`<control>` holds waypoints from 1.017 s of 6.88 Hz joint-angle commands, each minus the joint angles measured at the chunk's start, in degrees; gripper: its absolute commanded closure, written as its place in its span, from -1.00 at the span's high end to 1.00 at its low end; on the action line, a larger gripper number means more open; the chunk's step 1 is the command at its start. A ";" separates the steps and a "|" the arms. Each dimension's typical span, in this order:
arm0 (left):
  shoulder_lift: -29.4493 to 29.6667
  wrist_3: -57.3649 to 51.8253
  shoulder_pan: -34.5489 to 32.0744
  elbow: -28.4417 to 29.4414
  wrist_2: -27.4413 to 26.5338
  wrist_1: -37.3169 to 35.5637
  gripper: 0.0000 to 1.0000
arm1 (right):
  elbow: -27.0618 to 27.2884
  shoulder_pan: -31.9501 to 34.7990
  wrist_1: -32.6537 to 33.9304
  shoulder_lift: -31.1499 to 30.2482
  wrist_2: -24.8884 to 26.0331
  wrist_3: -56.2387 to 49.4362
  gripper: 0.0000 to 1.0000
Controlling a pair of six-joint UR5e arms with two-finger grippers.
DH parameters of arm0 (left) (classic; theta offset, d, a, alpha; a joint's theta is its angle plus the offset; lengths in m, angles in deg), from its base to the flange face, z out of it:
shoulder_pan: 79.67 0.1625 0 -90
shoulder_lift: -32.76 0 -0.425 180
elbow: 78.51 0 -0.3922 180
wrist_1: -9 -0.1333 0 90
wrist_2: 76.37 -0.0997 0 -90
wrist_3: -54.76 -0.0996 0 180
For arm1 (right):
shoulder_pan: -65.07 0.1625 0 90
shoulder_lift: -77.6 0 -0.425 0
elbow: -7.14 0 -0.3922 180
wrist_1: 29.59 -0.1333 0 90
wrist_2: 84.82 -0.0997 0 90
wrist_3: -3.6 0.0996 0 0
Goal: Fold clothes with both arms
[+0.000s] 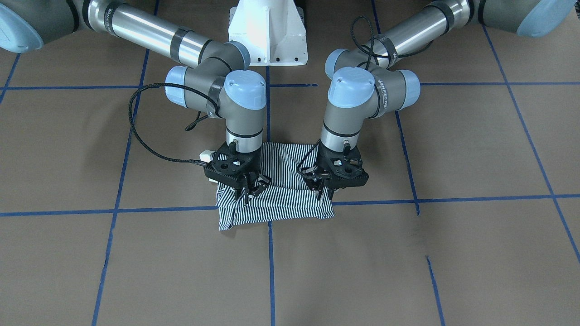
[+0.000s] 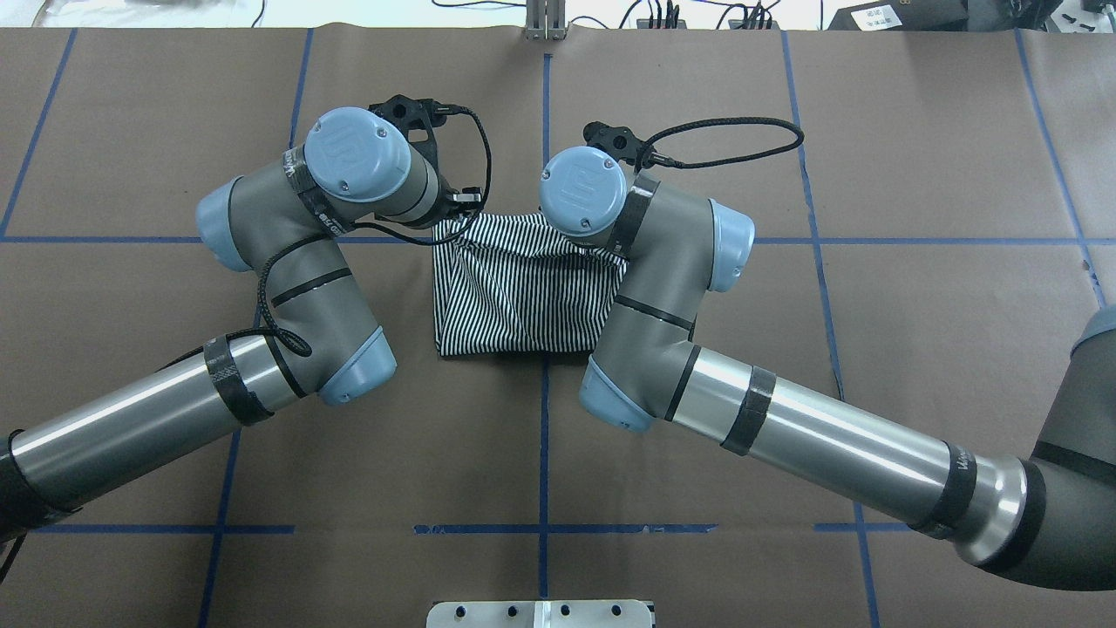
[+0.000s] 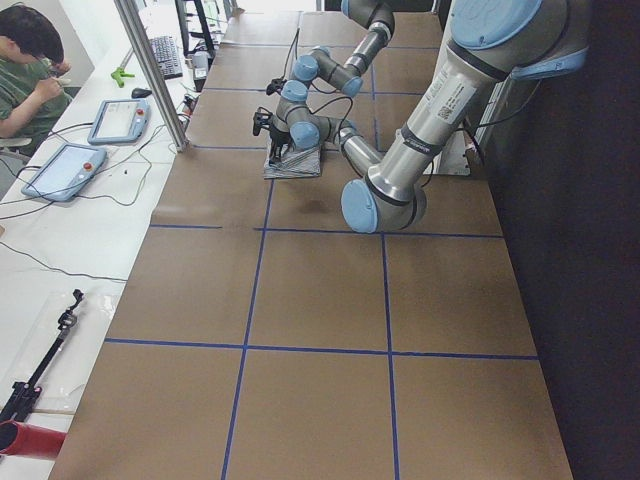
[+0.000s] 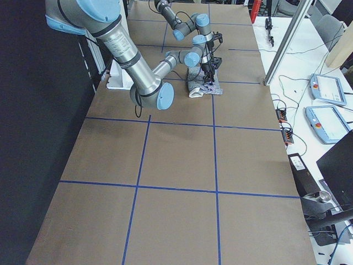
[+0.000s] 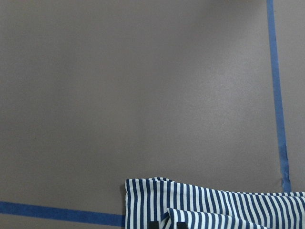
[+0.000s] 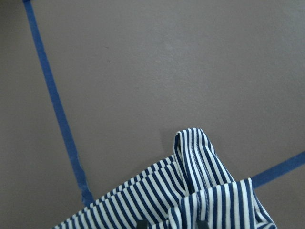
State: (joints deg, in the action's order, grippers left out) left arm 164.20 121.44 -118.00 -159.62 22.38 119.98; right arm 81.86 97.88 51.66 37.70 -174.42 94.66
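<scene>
Jaws, right gripper (image 1: 248,191): narrow, opening to let go of a raised fold of polo shirt (image 2: 523,301); jaws, left gripper (image 1: 323,192): partly open, letting go of the same upper layer.

Shirt: compact striped rectangle at mid-desk, well apart from all four corners, between pedestal base (image 1: 268,31) and the operators' edge; upper layer stops short of the bundle's operators'-side edge.

Step, as judged: laying a fold across the bundle; best done with both grippers level and in pace, held edge taut and parallel to the desk's long edges; release only once cloth lies flat.

Room: desk (image 1: 453,253) extends well beyond the bundle toward both ends and the operators' edge; wrists near each other over the shirt, little room between; cable (image 1: 136,131) loops loose beside the right wrist, a possible snag.
</scene>
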 commanded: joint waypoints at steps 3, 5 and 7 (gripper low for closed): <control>-5.66 -13.13 -6.14 -0.98 8.39 8.19 1.00 | 2.09 1.47 0.49 1.67 -4.97 -9.65 1.00; -5.67 -12.98 -6.15 -0.98 8.39 8.20 1.00 | 2.19 -3.86 0.58 1.23 -0.17 -16.31 1.00; -5.76 -12.54 -6.15 -0.98 8.39 8.20 1.00 | -0.17 -6.00 0.67 1.14 2.93 -19.76 1.00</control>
State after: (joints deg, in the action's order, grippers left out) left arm 158.53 108.71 -124.11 -160.59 30.74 128.15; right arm 83.05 93.00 52.25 38.86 -173.13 77.22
